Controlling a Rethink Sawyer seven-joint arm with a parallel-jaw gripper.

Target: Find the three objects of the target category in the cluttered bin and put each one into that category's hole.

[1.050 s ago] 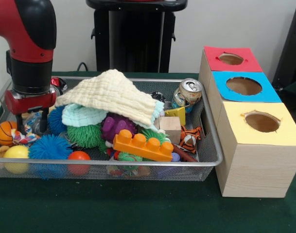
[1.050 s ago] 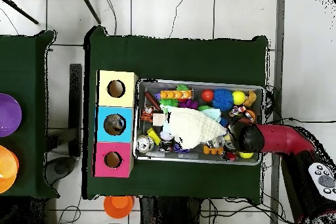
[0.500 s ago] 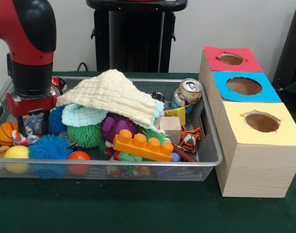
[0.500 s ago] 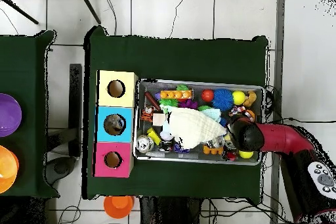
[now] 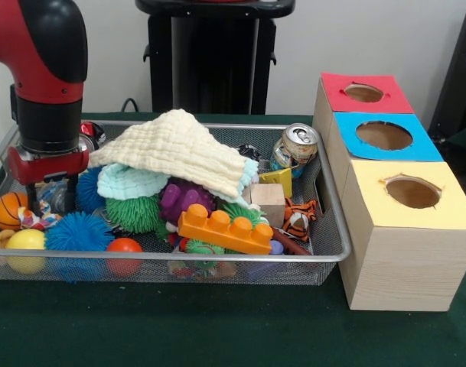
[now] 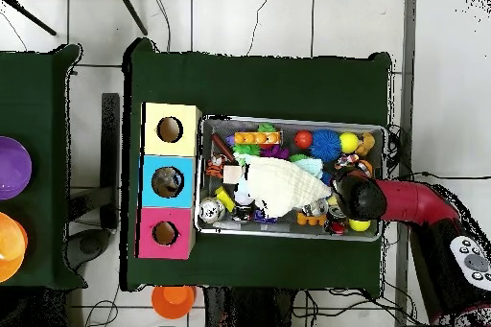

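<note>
My wire mesh bin (image 5: 324, 195), heaped with toys under a cream cloth (image 5: 175, 149), sits at nine o'clock of the three-hole box (image 5: 393, 206).

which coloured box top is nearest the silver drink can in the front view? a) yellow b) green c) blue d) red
d: the silver drink can leans in the wire mesh bin's far corner, right beside the wooden box with the red top, while the blue-topped and yellow-topped boxes sit farther forward.
</note>
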